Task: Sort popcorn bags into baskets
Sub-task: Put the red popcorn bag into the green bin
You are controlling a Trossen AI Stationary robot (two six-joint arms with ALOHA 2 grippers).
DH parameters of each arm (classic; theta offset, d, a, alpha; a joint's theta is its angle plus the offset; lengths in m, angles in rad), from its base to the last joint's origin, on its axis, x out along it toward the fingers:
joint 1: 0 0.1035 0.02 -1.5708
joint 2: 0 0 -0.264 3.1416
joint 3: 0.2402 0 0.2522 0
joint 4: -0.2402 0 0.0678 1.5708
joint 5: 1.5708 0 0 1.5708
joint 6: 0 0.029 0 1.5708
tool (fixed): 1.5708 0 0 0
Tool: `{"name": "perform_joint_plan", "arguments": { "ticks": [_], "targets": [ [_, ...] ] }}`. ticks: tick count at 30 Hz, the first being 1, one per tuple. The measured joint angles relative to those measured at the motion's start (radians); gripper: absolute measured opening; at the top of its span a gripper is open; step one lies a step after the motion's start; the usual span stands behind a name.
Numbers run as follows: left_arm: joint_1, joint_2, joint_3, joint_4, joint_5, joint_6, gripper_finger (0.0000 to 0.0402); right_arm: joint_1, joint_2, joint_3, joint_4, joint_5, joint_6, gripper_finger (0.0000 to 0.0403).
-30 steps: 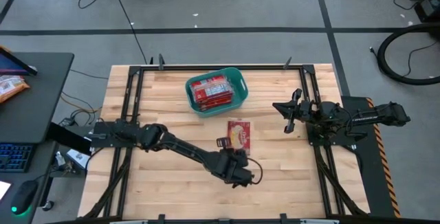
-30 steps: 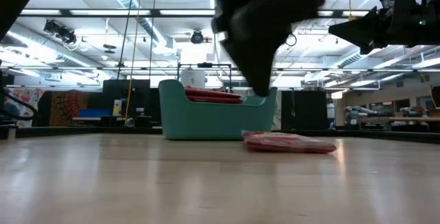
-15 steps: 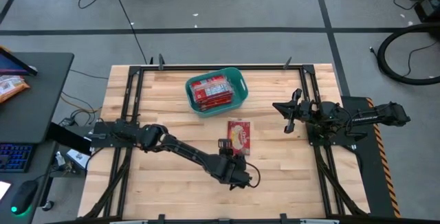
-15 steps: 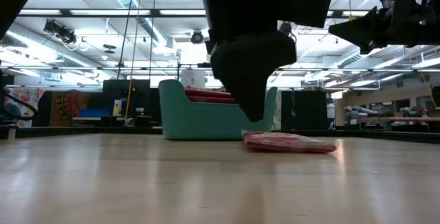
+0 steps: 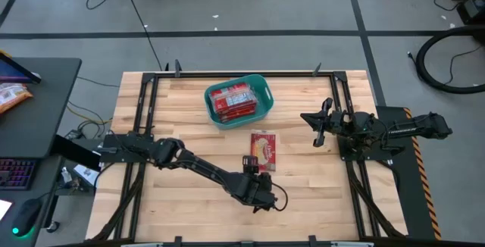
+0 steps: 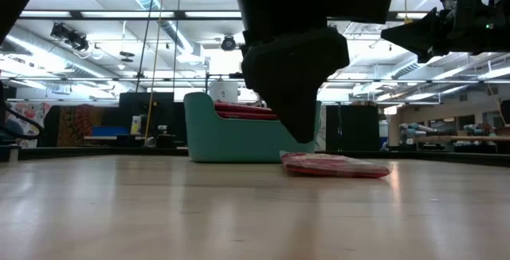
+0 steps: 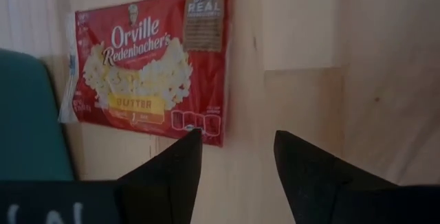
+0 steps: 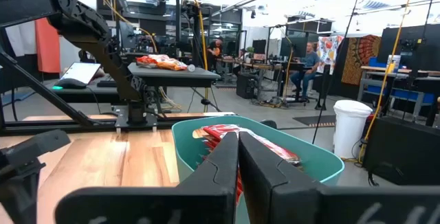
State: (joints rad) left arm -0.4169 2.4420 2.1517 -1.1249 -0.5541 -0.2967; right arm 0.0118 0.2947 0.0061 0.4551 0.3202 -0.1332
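Dark fingers spread and empty, the left gripper [image 5: 248,161] hangs just short of the near edge of a red popcorn bag [image 5: 264,148] lying flat, face up on the wooden table [image 5: 159,201]. Beyond it sits the teal basket [image 5: 263,89], red packets [image 5: 233,101] stacked inside. Off at the table's right side, the right gripper [image 5: 318,129] waits, its fingers pressed together on nothing.

We see a dark desk [image 5: 45,88] beside the wooden table [image 5: 174,133], black cables [image 5: 447,57] on the grey floor, and a white bin [image 8: 351,124] beyond.
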Motion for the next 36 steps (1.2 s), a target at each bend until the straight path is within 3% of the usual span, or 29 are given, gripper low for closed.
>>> {"name": "perform_joint_plan", "arguments": {
  "ticks": [21,27,36],
  "targets": [
    [0.018,0.001,0.000,0.036,-0.019,0.100,0.0188,0.000,0.000,0.000,0.000,0.000,0.000,0.0020],
    [0.051,0.059,-0.001,0.045,0.031,0.120,0.0188,0.000,0.000,0.000,-0.001,0.000,0.000,0.0020],
    [0.074,0.085,0.003,0.024,0.026,0.136,0.0173,0.000,0.000,0.000,-0.001,0.000,0.000,0.0020]
  ]
}}
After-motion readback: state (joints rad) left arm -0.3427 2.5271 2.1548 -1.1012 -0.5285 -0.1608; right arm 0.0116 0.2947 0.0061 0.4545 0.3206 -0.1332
